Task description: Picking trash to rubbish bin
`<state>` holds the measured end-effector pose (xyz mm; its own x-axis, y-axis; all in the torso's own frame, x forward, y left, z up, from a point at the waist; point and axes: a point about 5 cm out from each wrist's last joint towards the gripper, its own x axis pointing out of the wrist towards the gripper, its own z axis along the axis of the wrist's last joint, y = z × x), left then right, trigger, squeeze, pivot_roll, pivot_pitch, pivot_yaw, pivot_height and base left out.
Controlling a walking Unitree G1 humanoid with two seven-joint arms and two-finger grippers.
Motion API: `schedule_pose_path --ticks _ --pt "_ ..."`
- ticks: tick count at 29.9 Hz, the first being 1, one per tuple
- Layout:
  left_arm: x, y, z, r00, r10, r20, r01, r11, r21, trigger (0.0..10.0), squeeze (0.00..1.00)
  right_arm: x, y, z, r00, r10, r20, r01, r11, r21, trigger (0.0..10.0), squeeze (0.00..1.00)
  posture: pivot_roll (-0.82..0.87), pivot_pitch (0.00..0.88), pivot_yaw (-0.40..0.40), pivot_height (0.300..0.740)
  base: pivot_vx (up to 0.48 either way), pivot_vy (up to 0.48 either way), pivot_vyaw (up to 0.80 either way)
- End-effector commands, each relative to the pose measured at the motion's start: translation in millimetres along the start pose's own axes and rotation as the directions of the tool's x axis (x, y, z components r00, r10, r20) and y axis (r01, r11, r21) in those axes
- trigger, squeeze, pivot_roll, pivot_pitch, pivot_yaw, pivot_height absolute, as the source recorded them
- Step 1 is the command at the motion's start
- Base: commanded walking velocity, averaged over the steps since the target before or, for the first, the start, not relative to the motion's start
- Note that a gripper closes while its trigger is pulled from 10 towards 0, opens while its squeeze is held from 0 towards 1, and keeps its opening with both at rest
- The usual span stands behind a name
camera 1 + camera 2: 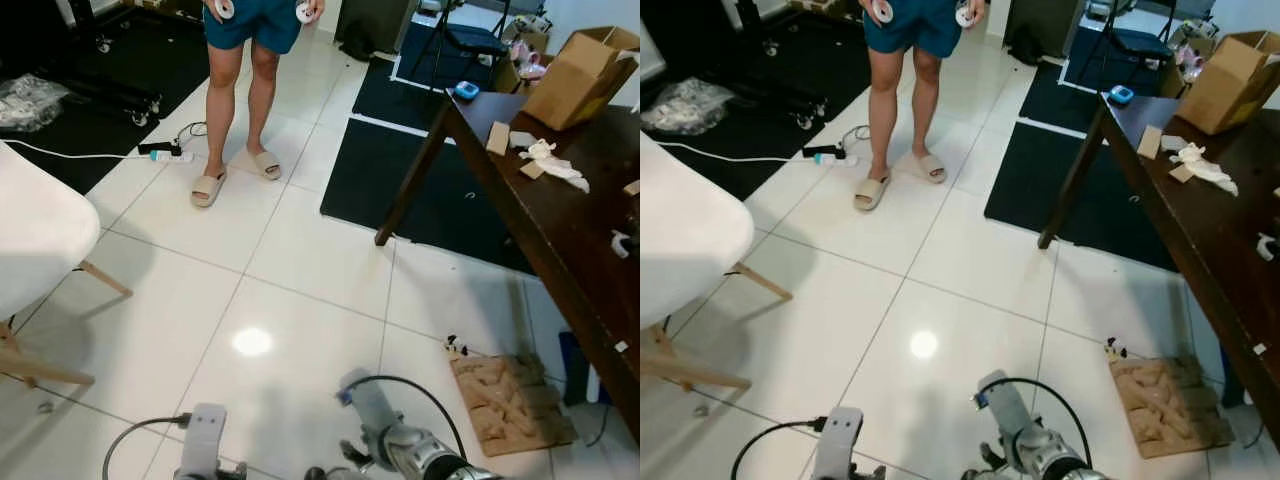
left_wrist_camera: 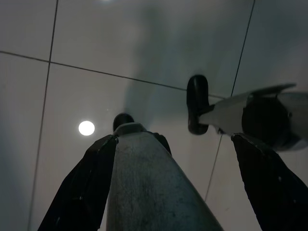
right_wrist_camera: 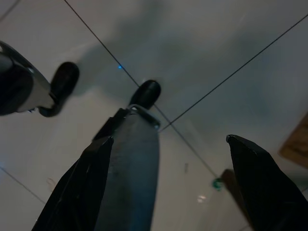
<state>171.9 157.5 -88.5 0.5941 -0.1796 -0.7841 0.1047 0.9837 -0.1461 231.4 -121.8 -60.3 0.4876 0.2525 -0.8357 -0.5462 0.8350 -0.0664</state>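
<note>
1. While no bin shows, likeliest trash: crumpled white paper [image 1: 556,163] and cardboard scraps [image 1: 497,137] lying on the dark surface [image 1: 560,235], ahead on the right, beside an open cardboard box [image 1: 582,76].
2. On the floor below, near its leg: flat brown cardboard piece [image 1: 510,400].
3. Left hand [image 2: 187,178] and right hand [image 3: 183,178]: high over the tiles, fingers spread wide, holding nothing.
4. Step, by judgement: search and approach; nothing picked yet.
5. Next: turn right, close on the scraps, avoid the person [image 1: 240,90] standing ahead.
</note>
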Motion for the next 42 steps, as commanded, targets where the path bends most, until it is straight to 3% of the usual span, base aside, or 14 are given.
schedule_pose_path --ticks 1,3,9,26,33,42 --pt "-2.8 -2.0 -14 0.999 0.004 -0.041 -0.006 0.999 -0.032 10.0 0.0 -0.9 -2.0 -6 1.0 0.004 -0.029 -0.005 1.0 -0.029 10.0 0.0 0.21 0.115 -0.175 0.74 0.0 0.0 0.0" --pt "-2.6 -3.3 -15 0.999 0.013 -0.038 -0.015 0.999 -0.047 10.0 0.0 -1.6 -4.6 -6 0.999 0.012 -0.038 -0.015 0.996 -0.086 10.0 0.0 0.24 0.101 -0.235 0.74 0.0 0.0 0.0" --pt "-0.6 -10.3 -14 0.999 0.016 -0.03 -0.018 0.998 -0.067 10.0 0.0 -3.6 -12.4 -6 0.998 0.01 -0.054 -0.017 0.989 -0.145 10.0 0.0 0.26 0.093 -0.297 0.74 0.0 0.0 0.0" --pt "2.8 -24.2 -12 1.0 0.019 -0.019 -0.022 0.989 -0.147 10.0 0.0 -10.0 -29.4 -18 0.994 0.009 -0.109 -0.034 0.972 -0.231 10.0 0.0 0.24 0.083 -0.383 0.74 0.0 0.0 0.0" --pt "3.1 -24.5 -11 1.0 0.019 -0.016 -0.021 0.988 -0.15 10.0 0.0 -10.4 -30.3 -19 0.993 0.011 -0.114 -0.036 0.975 -0.22 10.0 0.0 0.24 0.08 -0.381 0.74 0.0 0.0 0.0" --pt "0.5 -9.9 -11 0.999 0.03 -0.032 -0.032 0.998 -0.049 10.0 0.0 -6.0 -16.2 -19 0.996 0.011 -0.087 -0.021 0.992 -0.123 10.0 0.0 0.24 0.051 -0.257 0.74 0.0 0.0 0.0"
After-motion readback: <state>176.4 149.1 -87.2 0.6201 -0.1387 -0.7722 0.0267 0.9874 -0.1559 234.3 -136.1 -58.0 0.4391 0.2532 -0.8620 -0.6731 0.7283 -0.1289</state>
